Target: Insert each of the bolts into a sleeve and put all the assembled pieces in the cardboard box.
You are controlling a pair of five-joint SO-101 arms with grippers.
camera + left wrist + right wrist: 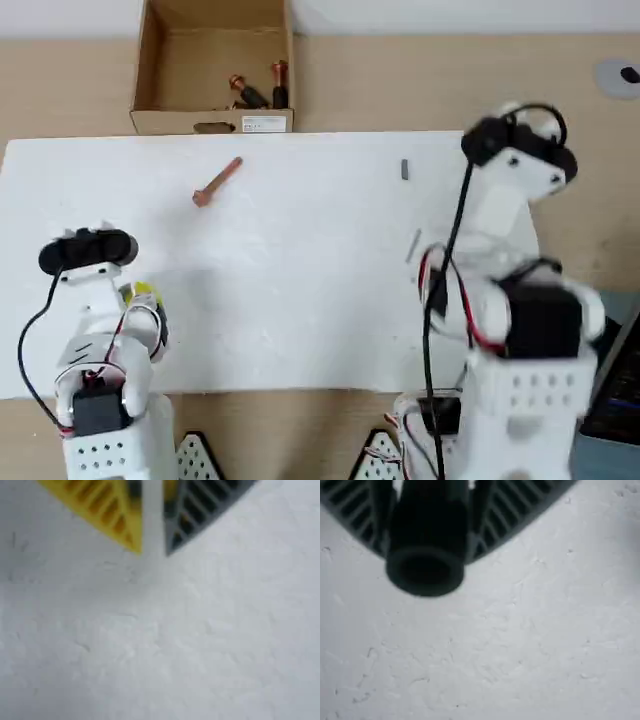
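The right gripper is clamped on a black tubular sleeve above the white foam sheet. The left gripper, fingers nearly together on nothing, hangs by the sheet's left edge. A copper bolt lies near the far edge. Beyond that edge, the cardboard box holds two sleeved bolts. A small grey piece is too small to identify.
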